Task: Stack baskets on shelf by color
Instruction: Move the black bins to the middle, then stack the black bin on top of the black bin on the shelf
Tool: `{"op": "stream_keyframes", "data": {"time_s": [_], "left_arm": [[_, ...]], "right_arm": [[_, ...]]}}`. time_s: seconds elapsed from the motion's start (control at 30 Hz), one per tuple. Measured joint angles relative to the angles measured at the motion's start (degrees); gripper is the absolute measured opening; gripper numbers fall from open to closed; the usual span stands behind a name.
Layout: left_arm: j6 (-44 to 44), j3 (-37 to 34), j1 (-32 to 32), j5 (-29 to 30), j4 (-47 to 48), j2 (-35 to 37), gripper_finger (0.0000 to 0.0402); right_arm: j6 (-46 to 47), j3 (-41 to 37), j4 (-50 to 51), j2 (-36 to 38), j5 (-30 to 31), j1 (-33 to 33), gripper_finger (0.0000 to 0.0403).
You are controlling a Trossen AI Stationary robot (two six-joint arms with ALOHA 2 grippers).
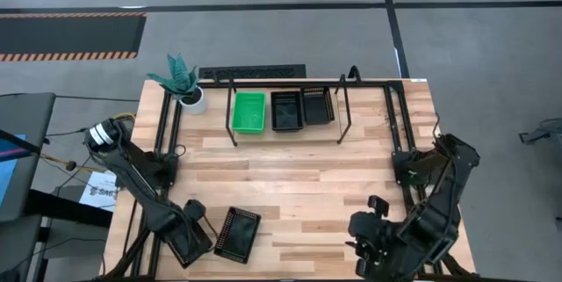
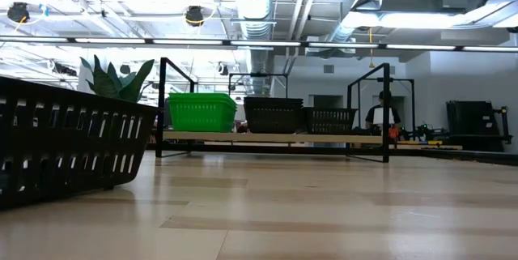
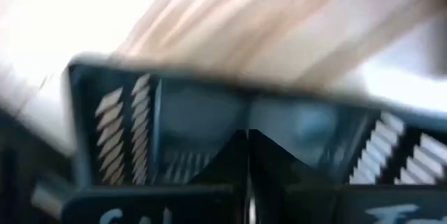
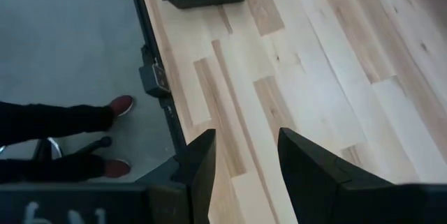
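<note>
A black basket (image 1: pixel 238 233) lies on the tabletop (image 1: pixel 299 185) near its front edge, left of the middle. The left gripper (image 1: pixel 195 229) sits right beside the basket's left side; its wrist view shows a black basket's mesh walls and blurred tabletop beyond, with the jaws drawn together to a narrow slit, but whether they pinch the wall I cannot tell.

The shelf (image 1: pixel 285 133) stands along the far edge of the tabletop. On its board sit a green basket (image 1: pixel 248 112), a black basket (image 1: pixel 286 111) just beside it, and another black basket (image 1: pixel 318 104) at the right end, set at a slight angle. A potted plant (image 1: pixel 182 82) stands at the far left corner.

The right gripper (image 1: pixel 367 234) waits near the front right corner, above bare wood, jaws open (image 4: pixel 244 172). Beyond the tabletop's edge, a person's legs and red shoes (image 4: pixel 119 105) show on the floor.
</note>
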State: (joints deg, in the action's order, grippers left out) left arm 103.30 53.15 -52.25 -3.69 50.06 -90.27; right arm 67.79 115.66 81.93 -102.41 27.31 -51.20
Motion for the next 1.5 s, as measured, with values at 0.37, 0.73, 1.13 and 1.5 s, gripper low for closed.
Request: {"op": "stream_keyframes", "data": {"time_s": [0.37, 0.73, 1.13, 1.5], "left_arm": [[-20.7, 0.4, 6.8, 7.5, -27.3, -10.0, 0.0], [-35.9, 6.4, 18.3, 11.4, -34.9, -11.2, 0.0], [-44.6, 6.5, 26.4, 11.5, -42.7, -11.2, 0.0], [-49.7, 6.6, 27.8, 4.9, -42.6, -7.7, 0.0104]], "right_arm": [[0.9, 0.0, -0.6, 0.0, 0.5, -1.3, 0.0175], [5.3, -6.2, -2.8, -0.1, 7.1, -0.1, 0.0175], [10.8, -13.5, -10.6, -0.1, 7.4, 2.0, 0.0175], [-1.0, -17.8, -21.1, -0.1, 6.6, 9.1, 0.0216]]}}
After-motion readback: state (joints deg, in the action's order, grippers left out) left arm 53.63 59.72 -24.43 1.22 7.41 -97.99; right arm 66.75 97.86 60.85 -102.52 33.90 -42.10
